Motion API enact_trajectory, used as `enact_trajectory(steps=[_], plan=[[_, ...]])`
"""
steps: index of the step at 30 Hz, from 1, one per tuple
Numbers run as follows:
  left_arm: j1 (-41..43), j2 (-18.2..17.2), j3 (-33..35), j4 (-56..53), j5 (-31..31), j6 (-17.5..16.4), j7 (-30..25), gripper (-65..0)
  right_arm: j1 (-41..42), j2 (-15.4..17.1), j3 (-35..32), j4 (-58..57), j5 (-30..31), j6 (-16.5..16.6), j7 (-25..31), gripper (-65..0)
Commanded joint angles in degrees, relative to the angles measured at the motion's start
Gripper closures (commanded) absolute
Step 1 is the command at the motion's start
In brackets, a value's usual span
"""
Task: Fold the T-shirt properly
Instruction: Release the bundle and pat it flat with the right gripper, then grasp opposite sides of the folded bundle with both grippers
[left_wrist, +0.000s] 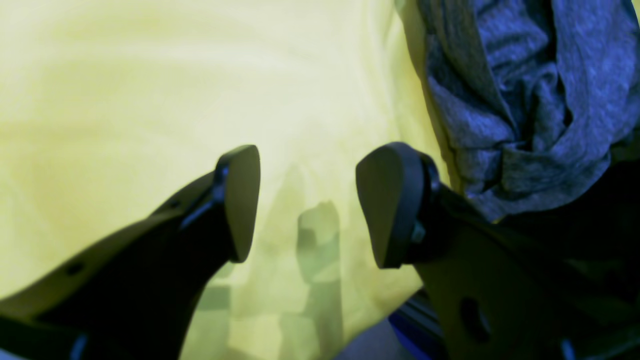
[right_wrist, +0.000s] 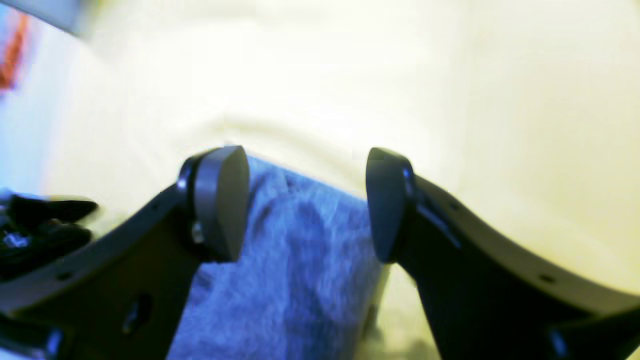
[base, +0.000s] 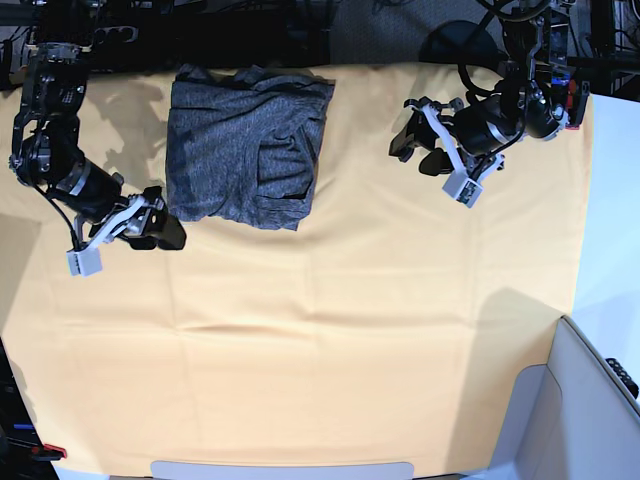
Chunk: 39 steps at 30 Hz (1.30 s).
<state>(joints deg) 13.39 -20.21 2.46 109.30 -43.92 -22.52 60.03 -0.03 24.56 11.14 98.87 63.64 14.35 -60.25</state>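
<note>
The T-shirt (base: 245, 145), dark heather grey, lies folded into a rough rectangle at the back left of the yellow-orange table cloth (base: 330, 320). My right gripper (base: 168, 232) sits at the shirt's near-left corner. In the right wrist view the right gripper (right_wrist: 307, 200) stands open, with the T-shirt's (right_wrist: 300, 270) edge lying under the gap between its pads. My left gripper (base: 418, 148) hovers to the right of the shirt, apart from it. Seen from the left wrist, the left gripper (left_wrist: 307, 200) is open over bare cloth, and bunched folds of the T-shirt (left_wrist: 540, 100) lie at the upper right.
A grey-white bin (base: 590, 400) stands at the near right corner. A pale strip (base: 280, 470) runs along the table's front edge. Dark stands and cables (base: 300, 25) line the back edge. The cloth ends at the right near a white surface (base: 615, 220).
</note>
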Motion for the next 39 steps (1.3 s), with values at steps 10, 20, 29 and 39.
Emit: enact_trajectory(steps=[10,20,29,39], plan=[[0.6,-0.6,-0.2,1.1,-0.5,-0.2,-0.7,-33.7,1.0,2.0,2.4,-17.1,9.6,11.8,0.4,-44.0],[0.4,0.1,0.0,1.3,-11.2,-3.2,5.0,-34.0,2.2,0.5,1.8,-21.5,9.2,17.7,0.4,-43.9],[0.2,0.1,0.4,0.6,-24.7,-3.3,8.9,-36.8,2.6,-0.4,1.7,-21.8,8.7,18.0,0.4,-44.5],[-1.4,0.6,0.4,-12.4,-35.5,-3.3,11.2,-40.7,2.6,-2.4,1.7,-21.7,3.9,18.0,0.4,-55.8]])
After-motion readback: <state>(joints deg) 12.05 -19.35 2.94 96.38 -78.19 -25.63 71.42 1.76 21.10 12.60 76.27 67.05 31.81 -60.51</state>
